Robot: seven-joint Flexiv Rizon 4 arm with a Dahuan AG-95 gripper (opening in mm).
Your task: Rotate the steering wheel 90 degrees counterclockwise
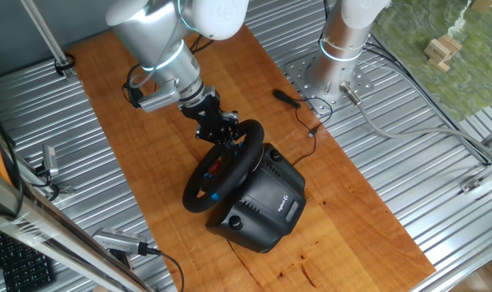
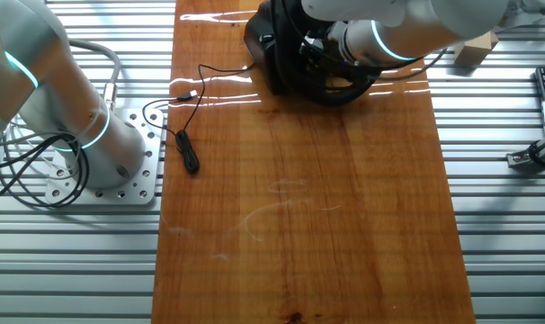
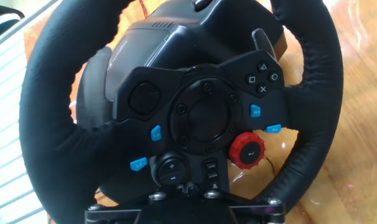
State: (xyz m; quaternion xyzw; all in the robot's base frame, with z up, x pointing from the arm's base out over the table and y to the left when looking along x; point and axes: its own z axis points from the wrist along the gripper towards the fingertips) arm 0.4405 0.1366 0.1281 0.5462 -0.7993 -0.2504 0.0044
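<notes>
Steering wheel (image 1: 222, 170): black round rim with a centre hub, mounted on the front face of the base housing (image 1: 266, 207), which sits on the wooden board (image 1: 165, 113) near its middle. The rim tilts up and away from the housing.

Hub, hand view: blue buttons (image 3: 155, 133) and a red dial (image 3: 247, 151) sit on the spoke plate; the whole plate appears rotated off level, but whether the wheel is away from its straight-ahead position cannot be read reliably.

Gripper (image 1: 223, 131): at the top edge of the rim, on the side away from the housing. Its mount shows at the bottom of the hand view. The claw is clenched on the rim.

Handling, judged: the rim is stiff and padded with a stitched, grippy cover; it should not slip under a firm pinch. The wheel turns only about its hub axle, probably against some spring or motor resistance.

Housing, judged: bulky and heavy against the board, but not visibly clamped; a pull off the arc could drag it.

Hold point, judged: across the rim tube, clear of the spokes (image 3: 287, 99), with the hand following a circular path round the hub.
</notes>
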